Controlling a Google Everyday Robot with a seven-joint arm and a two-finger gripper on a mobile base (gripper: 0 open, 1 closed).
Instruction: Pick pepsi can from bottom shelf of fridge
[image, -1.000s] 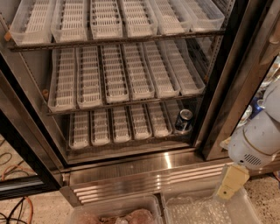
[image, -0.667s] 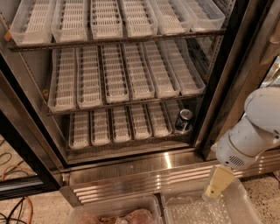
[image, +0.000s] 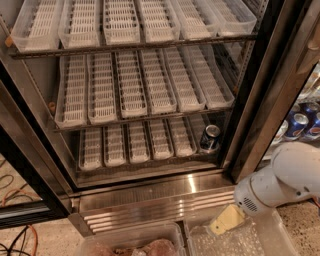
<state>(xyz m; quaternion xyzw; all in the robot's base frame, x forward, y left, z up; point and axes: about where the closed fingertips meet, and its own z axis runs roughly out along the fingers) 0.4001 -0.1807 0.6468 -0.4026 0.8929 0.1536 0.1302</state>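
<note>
The pincer (image: 227, 219) has swung left, its opening impossible to tell; the upright pepsi can (image: 210, 138) stands well above it, slightly left.

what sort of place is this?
Probably a store or break-room drinks corner: commercial display fridge with tray-lined wire racks, one pepsi can on the bottom shelf, more blue cans beside it. Gripper hangs low right, outside.

Pale yellow end effector (image: 225, 220) low right; dark blue pepsi can (image: 210, 138); white slotted trays (image: 158, 82).
</note>
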